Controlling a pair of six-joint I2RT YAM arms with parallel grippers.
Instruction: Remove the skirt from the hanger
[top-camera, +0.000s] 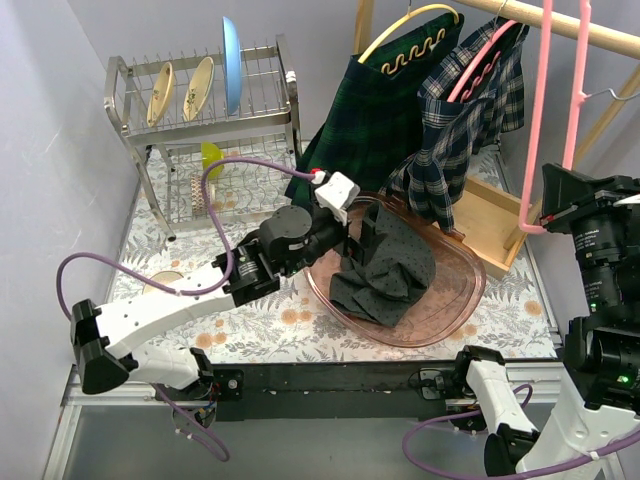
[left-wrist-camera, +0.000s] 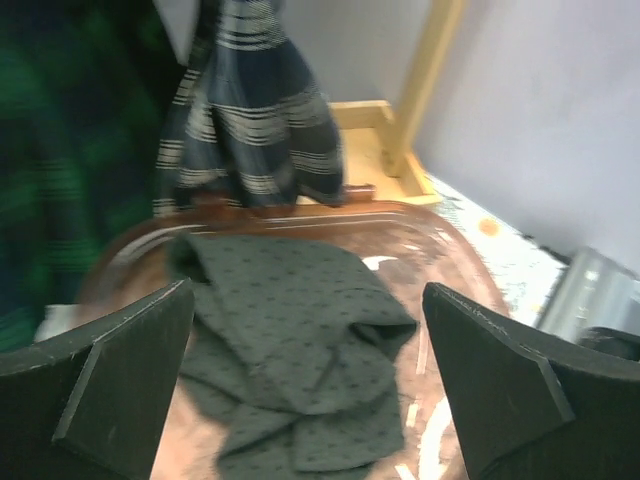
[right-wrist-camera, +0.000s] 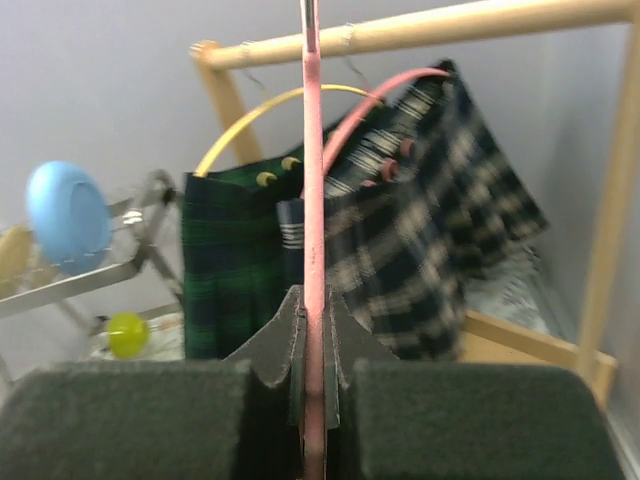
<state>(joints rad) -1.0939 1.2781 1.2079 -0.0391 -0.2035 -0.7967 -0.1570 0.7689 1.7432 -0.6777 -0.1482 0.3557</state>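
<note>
From above, the grey skirt (top-camera: 385, 265) is lying crumpled in the pink tray (top-camera: 458, 305). The left gripper (top-camera: 358, 236) is hanging at its left edge.

In the left wrist view, the fingers (left-wrist-camera: 110, 390) are standing wide apart over the skirt and are gripping nothing.

In the right wrist view, the right gripper (right-wrist-camera: 313, 375) is pinching the pink hanger (right-wrist-camera: 312, 200) tightly, in front of the wooden rail (right-wrist-camera: 450, 25).

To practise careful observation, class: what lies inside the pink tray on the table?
A crumpled grey dotted skirt lies inside the pink tray. The tray floor beneath it is covered, so anything under there cannot be seen.
</note>
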